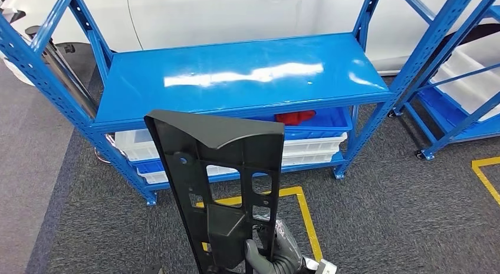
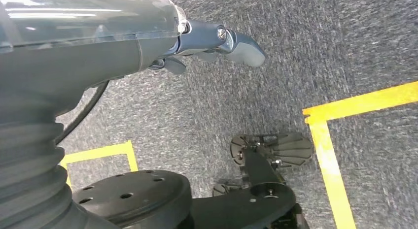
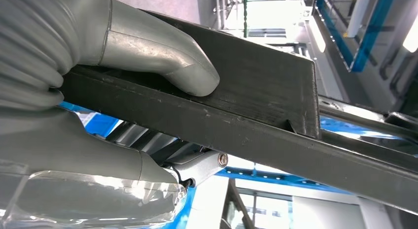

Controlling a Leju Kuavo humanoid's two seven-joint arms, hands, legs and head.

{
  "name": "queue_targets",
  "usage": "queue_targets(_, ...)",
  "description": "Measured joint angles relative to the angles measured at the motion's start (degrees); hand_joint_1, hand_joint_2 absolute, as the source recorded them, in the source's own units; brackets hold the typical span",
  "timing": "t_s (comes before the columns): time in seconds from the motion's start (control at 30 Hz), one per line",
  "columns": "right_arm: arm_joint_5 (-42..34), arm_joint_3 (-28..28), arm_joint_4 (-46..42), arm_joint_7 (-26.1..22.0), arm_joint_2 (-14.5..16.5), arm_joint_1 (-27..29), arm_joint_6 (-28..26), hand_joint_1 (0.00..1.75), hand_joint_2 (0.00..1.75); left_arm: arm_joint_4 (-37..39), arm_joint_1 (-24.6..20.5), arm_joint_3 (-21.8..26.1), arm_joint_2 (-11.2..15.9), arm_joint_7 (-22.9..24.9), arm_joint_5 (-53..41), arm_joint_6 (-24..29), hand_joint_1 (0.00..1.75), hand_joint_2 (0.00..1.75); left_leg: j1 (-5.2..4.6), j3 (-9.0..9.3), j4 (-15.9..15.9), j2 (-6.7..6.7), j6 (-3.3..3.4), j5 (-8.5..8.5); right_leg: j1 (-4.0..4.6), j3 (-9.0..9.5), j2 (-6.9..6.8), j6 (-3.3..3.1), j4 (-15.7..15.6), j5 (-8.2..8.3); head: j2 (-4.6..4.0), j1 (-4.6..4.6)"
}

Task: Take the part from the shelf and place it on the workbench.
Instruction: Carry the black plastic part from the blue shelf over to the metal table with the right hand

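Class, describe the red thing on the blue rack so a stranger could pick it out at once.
Start at the blue rack facing the robot and look under its glossy top shelf, at the right end. A blue bin sits there on white bins; the red thing lies inside it, partly hidden by the shelf edge. It is the one red item among blue and white.

A red item is lying in a blue bin under the blue rack's top deck. White bins are sitting beside that blue bin on the lower level. Yellow floor tape is running across the grey carpet in front of the bins.
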Motion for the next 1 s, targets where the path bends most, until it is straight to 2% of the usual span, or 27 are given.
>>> queue_targets(0.03,0.0,0.0,0.0,0.0,0.0,0.0,0.1,1.71,1.75,0.0,0.1,0.0,0.0,0.0,0.1,0.0,0.0,1.75,0.1,-0.26,-0.1,0.01,-0.33,0.4,-0.04,-0.38,-0.07,-0.41,-0.3,0.44,-0.01,0.0)
queue_targets(0.07,0.0,0.0,0.0,0.0,0.0,0.0,0.2,1.71,1.75,0.0,0.2,0.0,0.0,0.0,0.3,0.0,0.0,1.75,0.22,-0.63,0.2,-0.03,-0.63,-0.05,-0.09,-0.9,-0.15,-0.92,-0.4,1.12,-0.01,0.0)
queue_targets(0.1,0.0,0.0,0.0,0.0,0.0,0.0,0.3,1.71,1.75,0.0,0.3,0.0,0.1,-0.1,0.4,0.1,0.0,1.75,0.3,-1.17,1.4,-0.08,-0.87,-1.67,-0.18,-1.55,-0.26,-1.45,-0.6,1.87,-0.01,0.0)
queue_targets(0.13,0.0,0.0,0.0,0.0,0.0,0.0,0.3,1.71,1.75,0.0,0.5,0.0,0.1,-0.1,0.5,0.1,0.0,1.75,0.4,-1.9,3.6,-0.13,-1.08,-4.33,-0.27,-2.32,-0.37,-1.87,-0.7,2.65,-0.01,0.0)
queue_targets(0.2,0.0,0.0,0.1,0.0,0.0,-0.1,0.4,1.71,1.75,0.0,0.7,0.0,0.1,-0.1,0.7,0.2,0.0,1.75,0.55,-3.26,10.5,-0.17,-1.49,-10.28,-0.12,-4.11,-0.51,-2.25,-0.6,4.09,0.0,0.0)
queue_targets(0.23,0.0,0.0,0.2,0.0,0.0,-0.1,0.4,1.71,1.75,0.0,0.7,0.0,0.1,-0.2,0.7,0.2,0.0,1.75,0.6,-3.53,13.6,-0.17,-1.71,-11.64,-0.07,-5.06,-0.57,-2.23,-0.5,4.79,0.0,0.0)
queue_targets(0.27,0.0,0.0,0.3,0.0,0.0,-0.1,0.4,1.71,1.75,0.0,0.7,0.0,0.1,-0.2,0.7,0.2,0.0,1.75,0.66,-3.19,15.4,-0.16,-1.9,-11.45,-0.06,-6.08,-0.63,-2.15,-0.3,5.45,0.0,0.0)
queue_targets(0.3,0.0,0.0,0.4,0.0,0.0,-0.1,0.4,1.71,1.75,0.0,0.7,0.0,0.1,-0.2,0.7,0.2,0.0,1.75,0.73,-2.08,15.6,-0.16,-2.05,-10.03,-0.08,-7.17,-0.67,-2.02,0.0,6.08,0.0,0.0)
queue_targets(0.33,0.0,0.0,0.5,0.0,0.0,-0.1,0.4,1.71,1.75,0.0,0.7,0.0,0.1,-0.2,0.7,0.2,0.0,1.75,0.8,-0.15,13.9,-0.16,-2.12,-8.19,-0.13,-8.26,-0.67,-1.85,0.4,6.63,0.0,0.0)
queue_targets(0.37,0.0,0.0,0.6,0.0,0.0,-0.1,0.4,1.71,1.75,0.0,0.6,0.0,0.1,-0.2,0.7,0.2,0.0,1.75,0.89,2.7,10.6,-0.18,-2.09,-7.1,-0.17,-9.28,-0.66,-1.63,0.9,7.15,0.0,0.0)
queue_targets(0.43,0.0,0.0,0.7,0.0,0.0,-0.1,0.4,1.71,1.75,0.0,0.5,0.0,0.2,-0.3,0.7,0.2,0.0,1.75,0.78,8.37,2.6,-0.24,-1.7,-7.86,-0.09,-10.74,-0.66,-1.02,1.8,8.01,0.0,-0.01)
queue_targets(0.47,0.0,0.0,0.7,0.0,0.0,-0.1,0.4,1.71,1.75,0.0,0.4,0.0,0.2,-0.3,0.7,0.2,0.0,1.75,0.65,9.93,-0.1,-0.28,-1.37,-8.76,-0.08,-11.08,-0.68,-0.65,2.1,8.47,-0.01,-0.01)
queue_targets(0.5,0.0,0.0,0.7,0.0,0.0,-0.1,0.4,1.71,1.75,0.0,0.4,0.0,0.2,-0.3,0.7,0.2,0.0,1.75,0.46,10.36,-1.2,-0.3,-1.01,-9.16,-0.08,-11.25,-0.72,-0.27,2.1,8.97,-0.01,-0.01)
queue_targets(0.53,0.0,0.0,0.7,0.0,0.0,-0.1,0.4,1.71,1.75,0.0,0.5,0.0,0.2,-0.3,0.6,0.2,0.0,1.75,0.52,9.95,-1.3,-0.25,-0.59,-8.82,-0.12,-11.34,-0.72,0.13,2.0,9.47,-0.01,-0.01)
queue_targets(0.57,0.0,0.0,0.7,0.0,0.0,-0.1,0.5,1.71,1.75,0.0,0.5,0.0,0.2,-0.3,0.6,0.2,0.0,1.75,0.57,9.47,-1.4,-0.13,-0.19,-8.2,-0.23,-11.57,-0.61,0.49,2.2,9.25,-0.01,0.0)
queue_targets(0.6,0.0,0.0,0.7,0.0,0.0,0.0,0.5,1.71,1.75,0.0,0.5,0.0,0.2,-0.3,0.6,0.2,0.0,1.75,0.65,8.87,-1.4,0.0,0.27,-7.51,-0.32,-11.95,-0.46,0.83,3.1,7.91,0.0,0.01)
queue_targets(0.63,0.0,0.0,0.7,0.0,0.0,0.0,0.5,1.71,1.75,0.0,0.5,0.0,0.2,-0.3,0.5,0.2,0.0,1.75,0.76,8.12,-1.5,0.13,0.64,-6.73,-0.43,-12.53,-0.31,1.15,4.9,5.46,0.0,0.01)
queue_targets(0.7,0.0,-0.1,0.7,0.0,-0.1,0.0,0.5,1.71,1.75,0.0,0.4,0.0,0.2,-0.2,0.5,0.1,0.0,1.75,0.62,6.36,-1.4,0.22,1.06,-5.28,-0.67,-13.96,-0.17,1.69,11.5,-0.83,0.0,0.01)
queue_targets(0.73,0.0,-0.1,0.7,0.0,-0.1,0.0,0.5,1.71,1.75,0.0,0.4,0.0,0.2,-0.2,0.5,0.1,0.0,1.75,0.56,5.39,-1.3,0.23,1.07,-4.54,-0.74,-14.44,-0.17,1.9,15.2,-2.64,-0.01,0.0)
queue_targets(0.77,0.0,-0.1,0.7,0.0,-0.1,0.1,0.5,1.71,1.75,0.0,0.4,0.0,0.2,-0.2,0.5,0.1,0.0,1.75,0.53,4.36,-1.2,0.25,1.01,-3.82,-0.8,-14.43,-0.17,2.03,17.8,-2.87,-0.01,0.0)
queue_targets(0.8,0.0,-0.1,0.7,0.0,-0.1,0.1,0.5,1.71,1.75,0.0,0.4,0.0,0.2,-0.2,0.5,0.1,0.0,1.75,0.52,3.29,-1.0,0.27,0.9,-3.16,-0.84,-13.61,-0.17,2.1,18.8,-1.7,-0.01,0.0)
queue_targets(0.83,0.0,-0.1,0.7,0.0,-0.1,0.0,0.5,1.71,1.75,0.0,0.4,0.0,0.2,-0.2,0.5,0.1,0.0,1.75,0.51,2.28,-0.8,0.27,0.75,-2.57,-0.88,-11.84,-0.17,2.08,17.7,0.07,-0.01,0.0)
queue_targets(0.87,0.0,-0.1,0.7,0.0,-0.1,0.0,0.5,1.71,1.75,0.0,0.4,0.0,0.2,-0.2,0.5,0.1,0.0,1.75,0.51,1.44,-0.5,0.26,0.58,-2.07,-0.91,-9.03,-0.17,1.97,14.6,1.47,0.0,0.0)
queue_targets(0.9,0.0,-0.1,0.6,0.0,0.0,0.0,0.5,1.71,1.75,0.0,0.4,0.0,0.2,-0.2,0.5,0.0,0.0,1.75,0.44,0.77,-0.2,0.21,0.35,-1.66,-0.83,-5.63,-0.16,1.74,10.2,1.67,0.0,0.0)
queue_targets(0.93,0.0,-0.1,0.6,0.0,0.0,-0.1,0.5,1.71,1.75,0.0,0.4,0.0,0.2,-0.3,0.5,0.0,0.0,1.75,0.37,0.3,0.0,0.17,0.07,-1.31,-0.71,-2.61,-0.14,1.32,5.7,0.91,0.0,0.0)
queue_targets(0.97,0.0,-0.1,0.5,0.0,0.0,-0.2,0.5,1.71,1.75,0.0,0.4,0.0,0.2,-0.3,0.5,0.0,0.0,1.75,0.32,0.0,0.2,0.14,-0.24,-0.93,-0.53,-0.52,-0.12,0.82,2.4,-0.07,0.0,0.0)
queue_targets(1.0,0.0,-0.1,0.5,0.0,0.1,-0.2,0.5,1.71,1.75,0.0,0.4,0.0,0.2,-0.4,0.5,0.0,0.0,1.75,0.34,-0.18,0.2,0.13,-0.62,-0.51,-0.29,0.41,-0.11,0.25,0.6,-0.83,0.0,0.0)
